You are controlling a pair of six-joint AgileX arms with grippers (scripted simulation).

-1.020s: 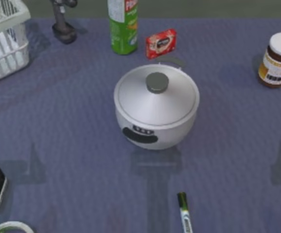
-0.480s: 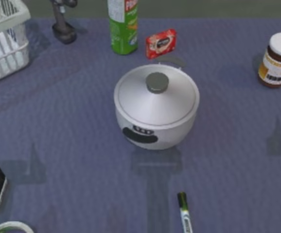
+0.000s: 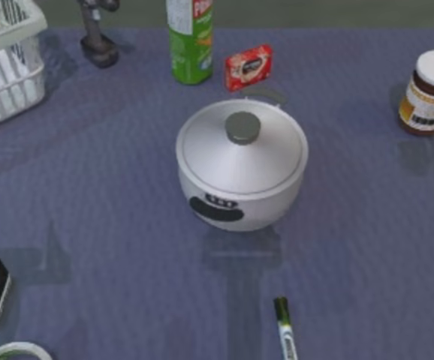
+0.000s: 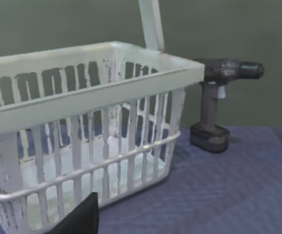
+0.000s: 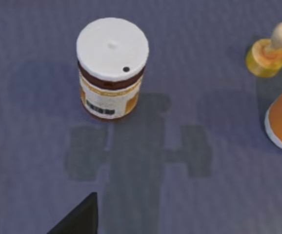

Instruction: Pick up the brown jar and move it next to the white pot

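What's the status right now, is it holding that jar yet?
No. Right gripper not in top view, left one's tip at its left edge; a fingertip seen in each wrist view. Jar upright at table's right edge, untouched; right wrist camera looks down on it. Pot mid-table, open table between them.

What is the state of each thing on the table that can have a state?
brown jar: upright, lid on, at the table's right edge, not held.
white pot: upright, lid on, mid-table.
green can: upright.
red box: tilted, behind the pot.
wire basket: upright.
drill: standing on its base.
marker: lying flat.
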